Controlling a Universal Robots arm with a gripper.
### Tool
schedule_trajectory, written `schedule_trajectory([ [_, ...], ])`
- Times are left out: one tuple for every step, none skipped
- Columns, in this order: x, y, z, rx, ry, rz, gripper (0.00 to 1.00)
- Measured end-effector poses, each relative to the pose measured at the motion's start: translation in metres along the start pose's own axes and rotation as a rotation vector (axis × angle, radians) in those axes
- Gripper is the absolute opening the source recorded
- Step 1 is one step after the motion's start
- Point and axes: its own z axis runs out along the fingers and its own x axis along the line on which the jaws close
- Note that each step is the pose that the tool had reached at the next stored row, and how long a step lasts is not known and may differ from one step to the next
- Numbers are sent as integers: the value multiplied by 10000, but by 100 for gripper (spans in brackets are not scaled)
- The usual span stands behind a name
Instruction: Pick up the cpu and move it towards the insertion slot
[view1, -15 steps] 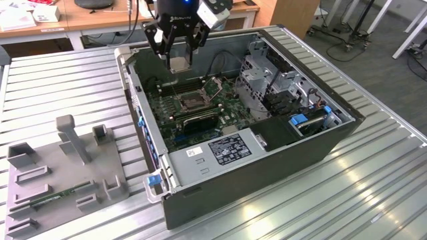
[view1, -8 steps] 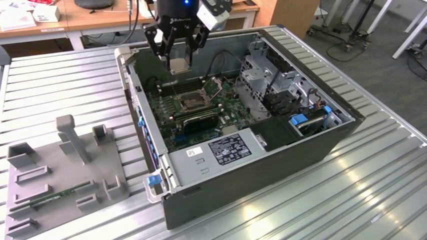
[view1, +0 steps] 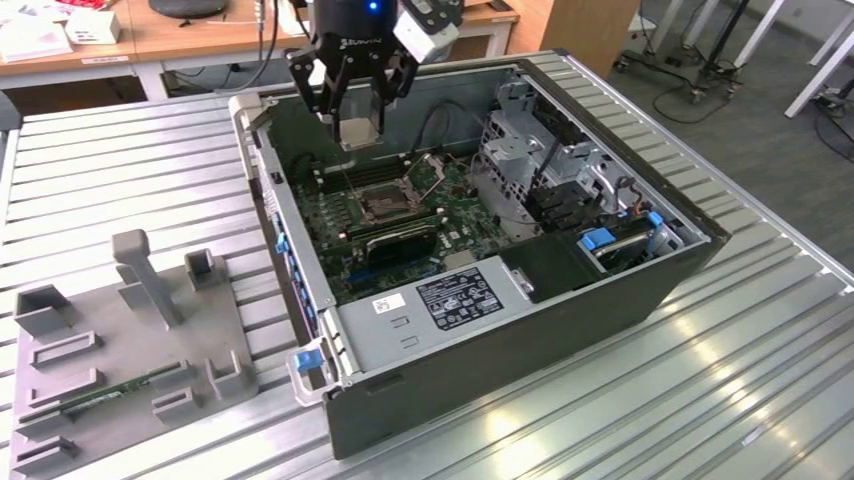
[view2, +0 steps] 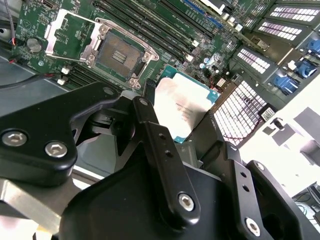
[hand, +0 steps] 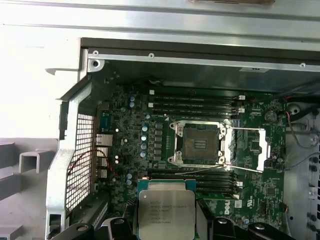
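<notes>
My gripper (view1: 358, 125) clamped the cpu (hand: 166, 214) by its edges | held flat above the motherboard (hand: 125, 165) | short of the insertion slot (hand: 199, 144), lid open to receive it.

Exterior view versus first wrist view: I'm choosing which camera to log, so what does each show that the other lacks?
Exterior view alone: the grey tray with the memory stick, and the gripper seen whole above the open case. First wrist view alone: the insertion slot's contact grid, straight on. Both: the cpu held in the gripper, off to one side of the slot.
</notes>
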Motion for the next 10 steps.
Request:
schedule_trajectory([
  [0, 0, 8, 1, 0, 0, 55],
  [0, 0, 16, 1, 1, 0, 55],
  [0, -1, 26, 0, 0, 0, 55],
  [0, -1, 35, 1, 0, 0, 55],
  [0, -1, 44, 1, 1, 0, 55],
  [0, -1, 52, 1, 1, 0, 55],
  [0, -1, 60, 1, 1, 0, 55],
  [0, -1, 64, 2, 1, 0, 55],
  [0, -1, 65, 3, 2, 0, 55],
  [0, -2, 65, 4, 3, 0, 55],
])
